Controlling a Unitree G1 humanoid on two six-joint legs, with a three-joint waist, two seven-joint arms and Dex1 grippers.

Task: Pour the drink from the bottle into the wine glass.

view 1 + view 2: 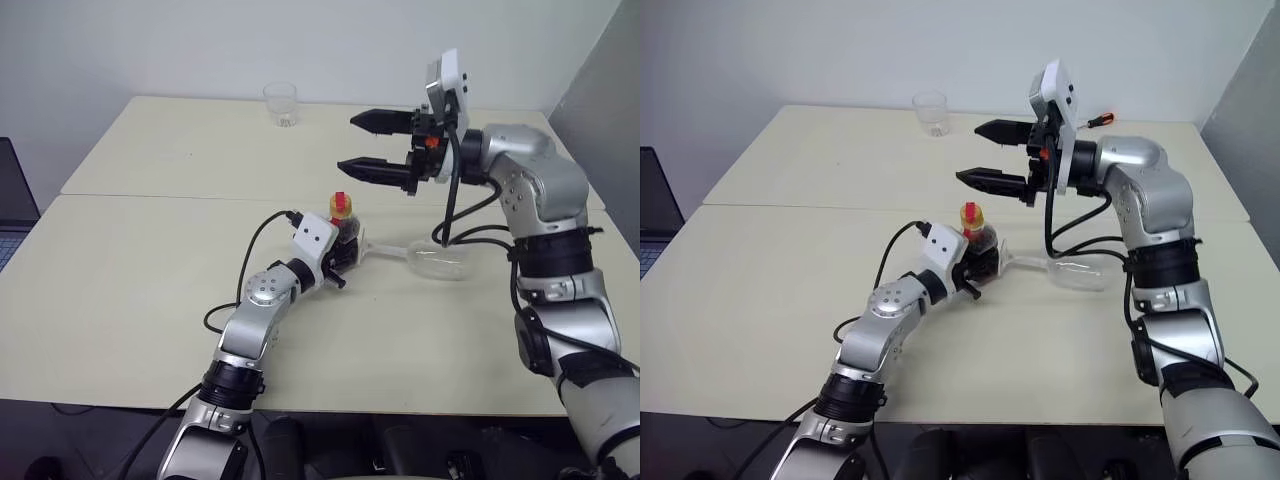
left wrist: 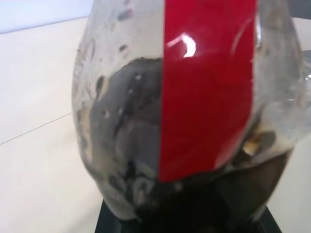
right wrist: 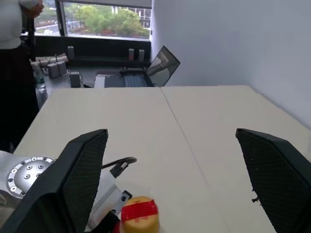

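From the head camera, the left gripper (image 1: 345,255) sits low over the pale table (image 1: 130,260), clenched around the bottle (image 1: 343,222), which stands upright with its yellow cap (image 1: 341,207) and red strip on top. Just to the right of it the wine glass (image 1: 436,262) lies on its side on the tabletop, bowl pointing right, thin stem running back toward the bottle (the foot ends just beside the gripper, and whether it touches cannot be told). The right gripper (image 1: 377,146) hangs in the air above both, pointing left, its two black fingers spread wide with nothing between them. A clear tumbler (image 1: 281,104) stands well apart near the far edge of the table.

The left wrist view looks straight into the bottle's clear wall (image 2: 121,97), with the red label strip (image 2: 206,87) running down it and the dark drink (image 2: 136,145) pooled in the lower part, close against the camera.

In the right wrist view the two mesh-padded fingers (image 3: 82,170) stand far apart over the table. Between them, low down, shows the yellow cap with its red band (image 3: 139,214), beside part of the left arm (image 3: 26,174). Beyond the table's far end sit a laptop (image 3: 146,70) and a window, and a person (image 3: 14,58) stands at the edge (only dark trousers and a light top can be made out).
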